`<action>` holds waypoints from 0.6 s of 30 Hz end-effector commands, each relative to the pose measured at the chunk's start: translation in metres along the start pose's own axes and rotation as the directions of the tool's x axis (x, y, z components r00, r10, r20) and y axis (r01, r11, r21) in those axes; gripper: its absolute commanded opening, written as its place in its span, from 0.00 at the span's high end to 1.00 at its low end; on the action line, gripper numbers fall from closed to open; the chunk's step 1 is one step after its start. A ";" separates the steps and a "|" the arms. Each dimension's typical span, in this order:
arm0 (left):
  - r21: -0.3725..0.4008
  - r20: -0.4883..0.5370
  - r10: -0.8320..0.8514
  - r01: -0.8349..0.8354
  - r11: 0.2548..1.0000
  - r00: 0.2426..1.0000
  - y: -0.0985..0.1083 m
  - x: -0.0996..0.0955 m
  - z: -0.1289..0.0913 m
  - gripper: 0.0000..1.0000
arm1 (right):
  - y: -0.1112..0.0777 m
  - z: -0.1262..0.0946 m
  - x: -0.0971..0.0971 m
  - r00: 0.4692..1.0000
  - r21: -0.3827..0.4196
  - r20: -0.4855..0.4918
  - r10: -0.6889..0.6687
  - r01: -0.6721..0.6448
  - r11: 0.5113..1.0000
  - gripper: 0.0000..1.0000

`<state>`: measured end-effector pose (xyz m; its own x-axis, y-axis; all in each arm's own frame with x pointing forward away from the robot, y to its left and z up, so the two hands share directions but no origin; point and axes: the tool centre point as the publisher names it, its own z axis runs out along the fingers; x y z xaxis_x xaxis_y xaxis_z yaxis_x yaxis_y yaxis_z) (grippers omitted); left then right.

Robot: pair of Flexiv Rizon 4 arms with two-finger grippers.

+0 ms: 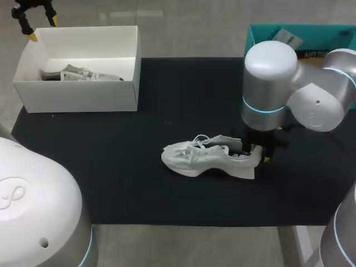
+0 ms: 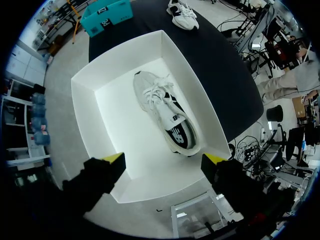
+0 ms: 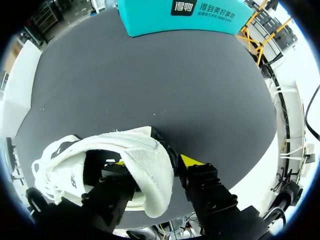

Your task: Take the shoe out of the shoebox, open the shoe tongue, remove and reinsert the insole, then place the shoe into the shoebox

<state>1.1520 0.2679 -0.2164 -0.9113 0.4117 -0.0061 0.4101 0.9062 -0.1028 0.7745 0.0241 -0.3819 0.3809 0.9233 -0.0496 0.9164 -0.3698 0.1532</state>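
Observation:
A white shoe [image 1: 194, 158] stands upright in the middle of the black mat [image 1: 111, 167], toe pointing left. My right gripper [image 1: 253, 149] stands at its heel. In the right wrist view the padded heel collar [image 3: 150, 150] sits between the fingers of my right gripper [image 3: 155, 162]: one tip is inside the shoe, the other just outside with a slim gap, so it is open. A second shoe [image 1: 78, 74] [image 2: 165, 112] lies in the white shoebox [image 1: 78, 94] [image 2: 85, 115]. My left gripper [image 1: 43, 28] [image 2: 164, 160] hangs open and empty above the box's far left corner.
A teal box [image 1: 311, 36] [image 3: 200, 15] stands at the back right, partly hidden behind my right arm. The mat stretches bare between the shoebox and the shoe. The shoe on the mat [image 2: 182, 14] shows small beyond the box in the left wrist view.

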 end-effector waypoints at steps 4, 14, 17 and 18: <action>-0.002 -0.001 0.001 -0.001 1.000 1.000 0.000 0.001 -0.001 0.00 | -0.015 -0.059 -0.002 0.989 -0.102 -0.098 -0.112 0.102 0.990 0.00; -0.002 -0.001 0.001 -0.001 1.000 1.000 0.000 0.001 -0.001 0.00 | -0.010 -0.080 0.006 0.905 -0.134 -0.228 -0.359 0.336 0.932 0.00; -0.002 -0.001 0.001 -0.001 1.000 1.000 0.000 0.001 -0.001 0.00 | -0.013 -0.092 0.008 0.862 -0.199 -0.180 -0.473 0.439 0.876 0.00; -0.002 -0.001 0.001 -0.001 1.000 1.000 0.000 0.001 -0.001 0.00 | -0.011 -0.089 0.008 0.869 -0.235 -0.049 -0.493 0.470 0.851 0.00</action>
<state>1.1520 0.2679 -0.2164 -0.9113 0.4117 -0.0062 0.4101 0.9062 -0.1028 0.7642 0.0559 -0.3018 -0.0294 0.9980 0.0567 0.9641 0.0133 0.2652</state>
